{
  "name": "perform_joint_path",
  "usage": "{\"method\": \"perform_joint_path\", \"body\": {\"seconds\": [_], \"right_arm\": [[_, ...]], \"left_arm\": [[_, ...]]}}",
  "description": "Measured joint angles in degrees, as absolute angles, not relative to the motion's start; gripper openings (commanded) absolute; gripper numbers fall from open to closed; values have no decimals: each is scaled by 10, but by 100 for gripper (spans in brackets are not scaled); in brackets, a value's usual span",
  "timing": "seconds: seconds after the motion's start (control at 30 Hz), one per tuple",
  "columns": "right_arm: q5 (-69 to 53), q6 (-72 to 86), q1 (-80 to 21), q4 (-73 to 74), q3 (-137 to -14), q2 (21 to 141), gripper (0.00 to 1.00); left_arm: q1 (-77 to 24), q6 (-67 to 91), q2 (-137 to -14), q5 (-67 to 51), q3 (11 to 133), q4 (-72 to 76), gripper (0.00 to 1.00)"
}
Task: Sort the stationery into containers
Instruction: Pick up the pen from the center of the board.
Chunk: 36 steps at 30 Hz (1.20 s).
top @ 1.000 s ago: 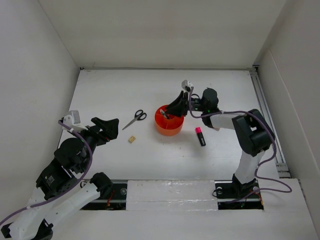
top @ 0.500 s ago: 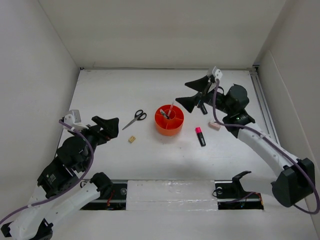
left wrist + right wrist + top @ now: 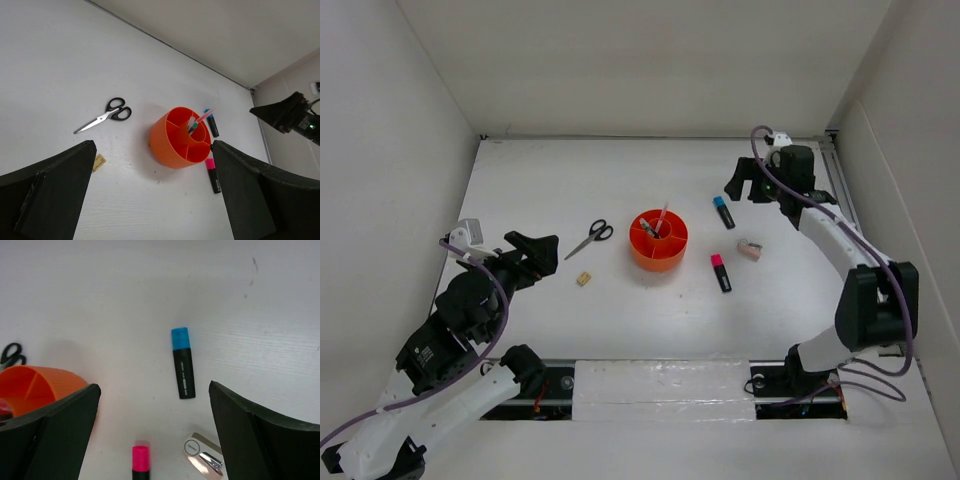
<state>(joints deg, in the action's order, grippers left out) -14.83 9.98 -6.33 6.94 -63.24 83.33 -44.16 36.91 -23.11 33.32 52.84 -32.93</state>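
Note:
The round orange organizer (image 3: 658, 243) stands mid-table with a pink pen (image 3: 662, 217) and dark pens upright in its cup. Black-handled scissors (image 3: 590, 237) and a tan eraser (image 3: 584, 279) lie to its left. To its right lie a blue-capped highlighter (image 3: 723, 212), a pink-capped highlighter (image 3: 720, 272) and a pinkish mini stapler. My right gripper (image 3: 747, 185) hangs open and empty above the blue-capped highlighter (image 3: 182, 363), with the stapler (image 3: 205, 455) near its right finger. My left gripper (image 3: 534, 250) is open and empty, left of the eraser (image 3: 100, 162) and facing the organizer (image 3: 182, 137).
White walls close in the table on the left, back and right. A metal rail (image 3: 845, 215) runs along the right edge, close to my right arm. Both arm bases sit at the near edge.
My right gripper opened at the organizer, left the pink pen standing in it, and swung away to the far right, over the blue-capped highlighter. The left arm has not moved.

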Motion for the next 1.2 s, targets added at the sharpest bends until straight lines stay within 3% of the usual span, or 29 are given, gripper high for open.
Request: {"method": "perform_joint_path", "body": {"seconds": [0.53, 0.63, 0.8, 0.97, 1.2], "right_arm": [[-66, 81, -84, 163, -711, 1062, 85], [-56, 76, -91, 164, -737, 1094, 79], [-34, 73, -108, 182, -763, 1115, 77], [-10, 69, -118, 215, -801, 1129, 65], [18, 60, -124, 266, -834, 1167, 65]], "left_arm": [[-442, 371, -235, 334, 528, -331, 100], [-442, 371, -236, 334, 528, -331, 100], [-442, 371, -237, 333, 528, -331, 100], [-442, 371, -242, 332, 528, -332, 100], [-442, 371, -242, 332, 528, -333, 100]]}}
